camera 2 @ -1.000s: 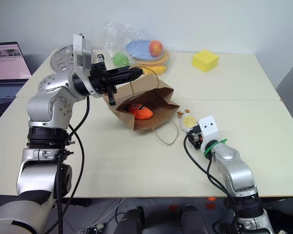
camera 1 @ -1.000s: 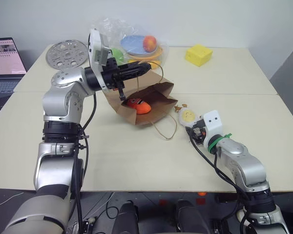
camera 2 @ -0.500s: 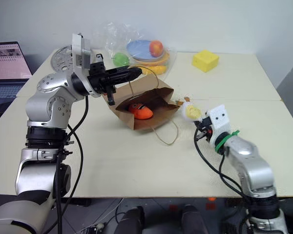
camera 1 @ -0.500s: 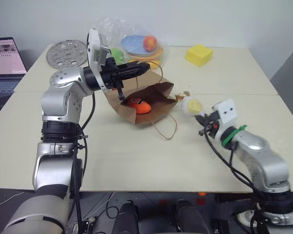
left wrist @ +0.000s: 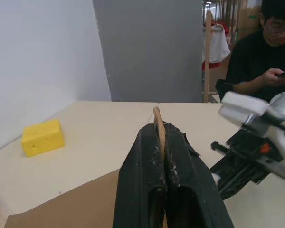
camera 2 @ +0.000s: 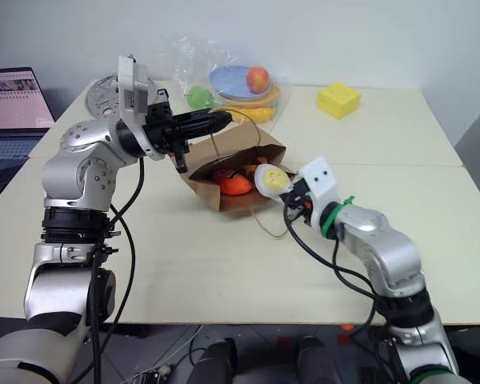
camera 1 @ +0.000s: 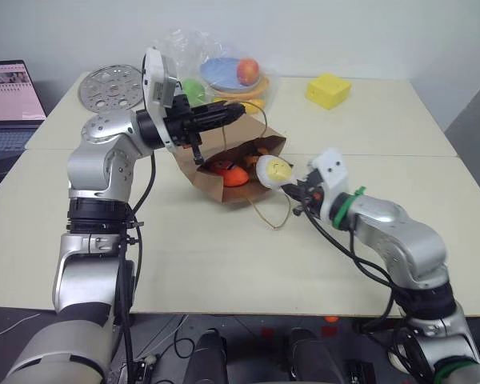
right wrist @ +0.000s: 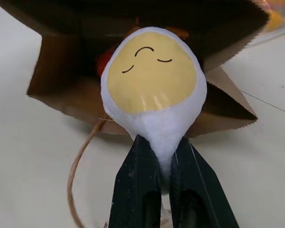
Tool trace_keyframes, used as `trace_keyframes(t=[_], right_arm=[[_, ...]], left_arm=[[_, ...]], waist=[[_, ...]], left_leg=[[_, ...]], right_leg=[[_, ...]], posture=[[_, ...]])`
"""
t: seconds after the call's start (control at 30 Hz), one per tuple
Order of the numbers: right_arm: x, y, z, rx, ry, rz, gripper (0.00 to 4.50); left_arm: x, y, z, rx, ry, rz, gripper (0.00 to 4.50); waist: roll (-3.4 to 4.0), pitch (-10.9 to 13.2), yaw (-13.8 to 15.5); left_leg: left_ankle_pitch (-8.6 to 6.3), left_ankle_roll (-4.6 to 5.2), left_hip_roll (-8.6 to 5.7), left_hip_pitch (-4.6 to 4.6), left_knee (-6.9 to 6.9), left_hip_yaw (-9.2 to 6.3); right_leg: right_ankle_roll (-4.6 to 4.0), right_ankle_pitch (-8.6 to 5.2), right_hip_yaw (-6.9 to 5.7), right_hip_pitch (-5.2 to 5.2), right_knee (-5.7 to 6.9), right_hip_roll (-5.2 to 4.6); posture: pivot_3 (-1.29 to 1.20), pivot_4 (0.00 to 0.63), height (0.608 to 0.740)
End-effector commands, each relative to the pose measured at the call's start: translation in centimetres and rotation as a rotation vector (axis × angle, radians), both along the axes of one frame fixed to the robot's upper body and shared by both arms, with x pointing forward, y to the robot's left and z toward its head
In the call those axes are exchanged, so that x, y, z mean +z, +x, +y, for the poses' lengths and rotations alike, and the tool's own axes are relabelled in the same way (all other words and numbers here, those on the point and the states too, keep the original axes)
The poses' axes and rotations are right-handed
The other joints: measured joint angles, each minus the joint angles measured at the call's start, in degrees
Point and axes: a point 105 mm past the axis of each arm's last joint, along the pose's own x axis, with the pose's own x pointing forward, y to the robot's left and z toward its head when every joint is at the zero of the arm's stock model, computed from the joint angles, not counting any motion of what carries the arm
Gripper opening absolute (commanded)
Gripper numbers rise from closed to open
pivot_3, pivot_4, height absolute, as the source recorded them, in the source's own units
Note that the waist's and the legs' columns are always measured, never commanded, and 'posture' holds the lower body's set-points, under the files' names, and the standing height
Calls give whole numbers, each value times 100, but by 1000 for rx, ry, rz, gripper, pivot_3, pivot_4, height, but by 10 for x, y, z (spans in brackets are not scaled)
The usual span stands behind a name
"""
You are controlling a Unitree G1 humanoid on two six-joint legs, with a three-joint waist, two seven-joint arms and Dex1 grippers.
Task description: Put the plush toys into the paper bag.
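Observation:
The brown paper bag lies on the table with its mouth facing my right side. My left gripper is shut on one of its twine handles and holds the top edge up. An orange clownfish plush lies inside the bag. My right gripper is shut on the narrow end of the white egg plush with a yellow face. It holds the egg plush in the air right at the bag's mouth.
The bag's other handle loops on the table below the mouth. Behind the bag sits a clear plastic bag of fruit and plates. A yellow block lies at the back right, a metal disc and a laptop at the back left. A person sits beyond the table.
My right gripper closed on the egg plush, lifted it off the table and carried it left to the bag's mouth. The left arm and the bag stayed still.

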Motion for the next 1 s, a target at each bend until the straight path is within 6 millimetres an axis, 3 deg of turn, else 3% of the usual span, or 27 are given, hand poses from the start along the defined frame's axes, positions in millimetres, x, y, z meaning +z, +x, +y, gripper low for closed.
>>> trace_keyframes(t=[0.03, 0.2, 0.37, 0.5, 0.6, 0.73, 0.77, 1.0], right_arm=[[17, 13, 20, 22, 19, -65, 36], [32, 32, 48, 44, 54, -74, 36], [45, 48, 60, 37, 108, -86, 36], [42, 66, 66, 2, 87, -102, 36], [24, 81, 69, -49, 33, -115, 36], [12, 87, 64, -67, 18, -90, 36], [10, 86, 63, -59, 28, -79, 631], [17, 79, 48, -41, 71, -69, 3075]], left_arm=[[15, -5, -2, -16, -4, -60, 0], [14, -5, -3, -24, -2, -56, 0], [14, -6, -5, -28, -3, -54, 0], [13, -7, -6, -35, -3, -52, 0], [13, -8, -7, -39, -2, -52, 0], [13, -9, -6, -37, 1, -53, 0], [13, -9, -5, -36, 1, -52, 0], [11, -10, -6, -36, -5, -49, 0]], waist=[[0, 0, -2], [0, 0, -18], [0, 0, -15], [0, 0, -11], [0, 0, -29], [0, 0, -27], [1, 1, -30], [1, 1, -58]], left_leg=[[0, 0, 0, 0, 0, 0], [0, 0, 0, 0, -1, 0], [0, 0, 0, 0, -4, -1], [0, -1, 0, 0, -4, -1], [0, -1, 1, 0, -4, -1], [0, -1, 0, -1, -5, -1], [0, -1, 0, -1, -5, -1], [0, -1, 0, -1, -6, -2]], right_leg=[[0, 0, 0, 0, 0, 0], [-1, 0, -1, -3, 4, 0], [-1, 1, -2, -3, 3, 0], [-1, 1, -3, -4, 3, 0], [-2, 1, -3, -4, 5, 0], [-2, 1, -3, -5, 4, 0], [-2, 1, -2, -5, 4, -1], [-1, 1, -3, -6, 6, 0]], posture=[[0, 150, 740], [0, 150, 740], [0, 150, 740], [0, 150, 740], [0, 150, 740], [0, 150, 740], [0, 150, 740], [0, 150, 740]])
